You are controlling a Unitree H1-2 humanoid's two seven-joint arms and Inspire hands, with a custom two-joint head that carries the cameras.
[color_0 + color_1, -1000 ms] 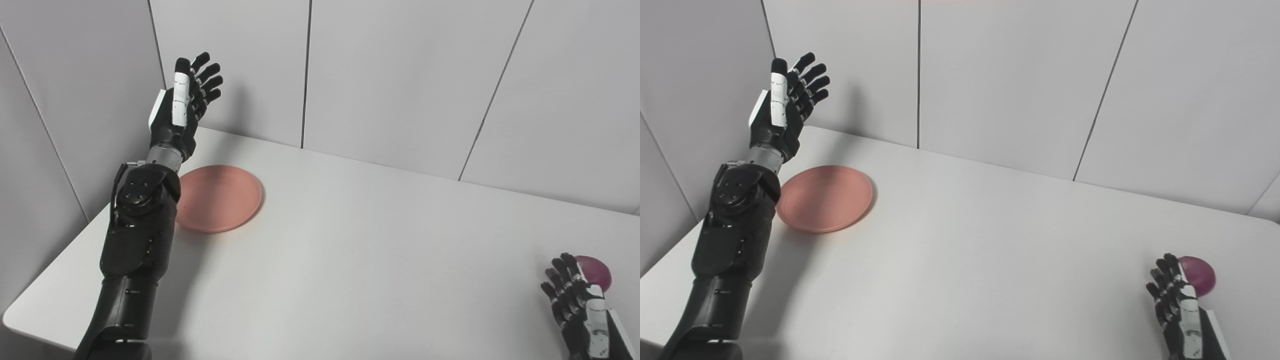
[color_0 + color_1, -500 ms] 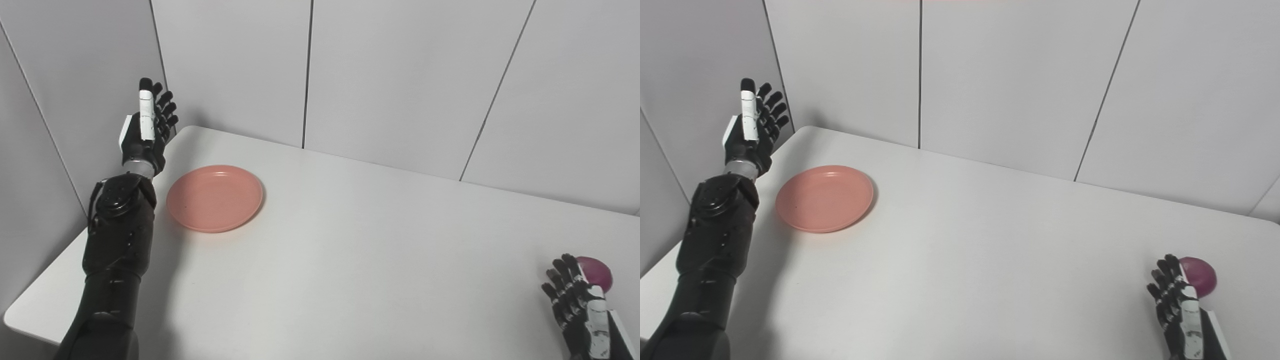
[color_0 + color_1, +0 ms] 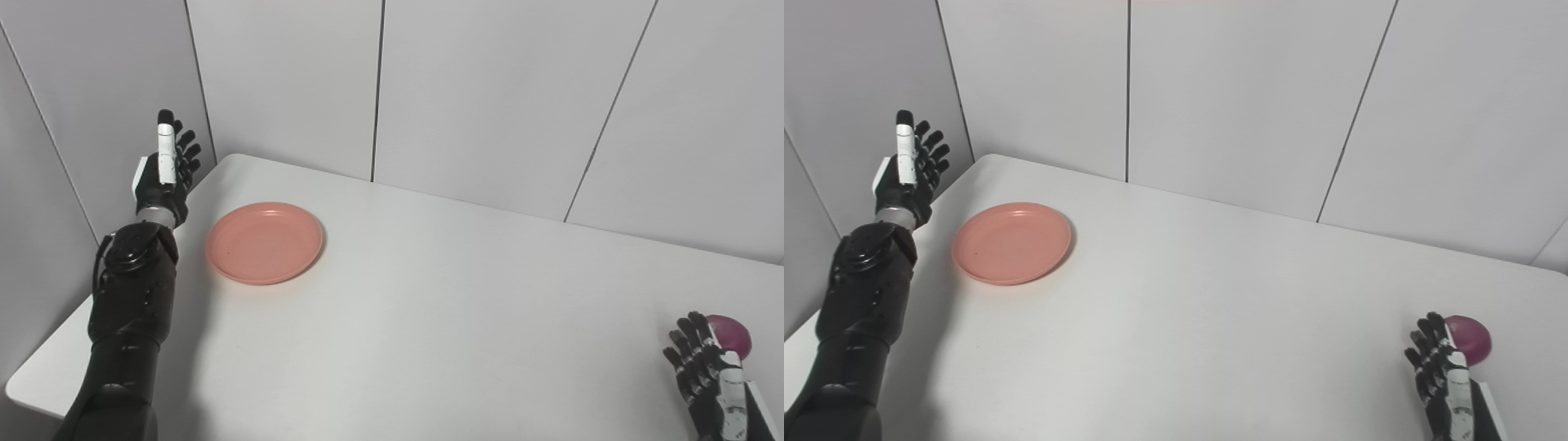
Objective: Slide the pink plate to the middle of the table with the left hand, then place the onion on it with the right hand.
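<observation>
**Plate lies to the right of the raised left hand; onion sits just past the right hand**

At the far left of the frame, the left hand [image 3: 160, 177] is held up in the air beside the left edge of the surface [image 3: 429, 306], fingers spread and pointing upward, holding nothing. It touches neither the plate nor the surface.

The pink plate [image 3: 264, 242] lies flat in the left-centre of the frame, to the right of that hand and a little lower in the picture, near it but clearly apart. Being round, it has no long axis to line up with. The middle of the surface is further right again, so my judgement is that the hand must come down onto or against the plate's left rim and push rightward. The left hand is much the nearer of the two to the plate.

In the lower right corner, the right hand [image 3: 1442, 373] rests low with fingers loosely apart and empty. The purple onion [image 3: 1471, 347] sits on the surface just beyond its fingertips, up and to the right, partly hidden by them; whether they touch cannot be told. The right hand is much the nearer to the onion.

Count: one plate, one onion, two hands.
</observation>
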